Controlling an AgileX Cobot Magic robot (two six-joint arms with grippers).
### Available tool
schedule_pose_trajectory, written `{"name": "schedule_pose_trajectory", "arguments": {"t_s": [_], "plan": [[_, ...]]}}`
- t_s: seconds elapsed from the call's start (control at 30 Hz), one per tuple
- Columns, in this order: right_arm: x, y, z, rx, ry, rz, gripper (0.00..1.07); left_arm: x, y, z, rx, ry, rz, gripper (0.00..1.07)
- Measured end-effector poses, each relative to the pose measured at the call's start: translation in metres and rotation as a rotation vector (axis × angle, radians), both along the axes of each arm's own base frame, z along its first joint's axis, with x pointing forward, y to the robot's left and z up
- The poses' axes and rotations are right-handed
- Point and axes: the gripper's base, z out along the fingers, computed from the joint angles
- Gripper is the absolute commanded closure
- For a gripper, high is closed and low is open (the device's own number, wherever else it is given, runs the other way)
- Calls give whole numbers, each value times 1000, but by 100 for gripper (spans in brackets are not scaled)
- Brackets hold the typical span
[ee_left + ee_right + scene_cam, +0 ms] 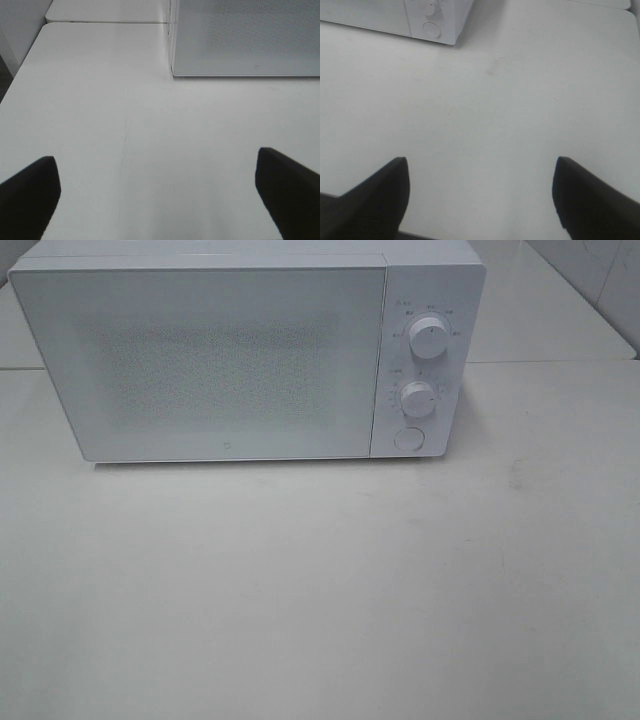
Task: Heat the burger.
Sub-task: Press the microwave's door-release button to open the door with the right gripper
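White table (320, 620) w/ closed white microwave (220, 360) at back.

microwave (230, 355): being carried on table (320, 590), toward the back, left of centre
control panel (425, 360): being placed right of door (200, 360)
upper knob (428, 337): being stacked over lower knob (418, 399), button (408, 438) lowest
rear table (520, 330): being butted behind table
left gripper (157, 185): being held over table, before microwave's left corner
right gripper (480, 190): being held over table, before and right of control panel

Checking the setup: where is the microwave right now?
In the exterior high view the microwave stands at the back of the table, left of centre, door shut.
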Motion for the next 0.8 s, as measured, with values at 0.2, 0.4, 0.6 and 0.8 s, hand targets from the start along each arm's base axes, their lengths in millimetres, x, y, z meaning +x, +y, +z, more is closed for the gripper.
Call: {"name": "schedule_pose_trajectory", "arguments": {"t_s": [0.2, 0.4, 0.6, 0.8], "plan": [[-13, -5, -18, 13, -52, -92, 31, 0, 0, 0, 0, 0, 0, 8], [-18, -6, -32, 22, -93, -145, 31, 0, 0, 0, 0, 0, 0, 8], [-23, -4, -34, 28, -131, -171, 31, 0, 0, 0, 0, 0, 0, 8], [-23, -4, -34, 27, -132, -165, 31, 0, 0, 0, 0, 0, 0, 8]]}}
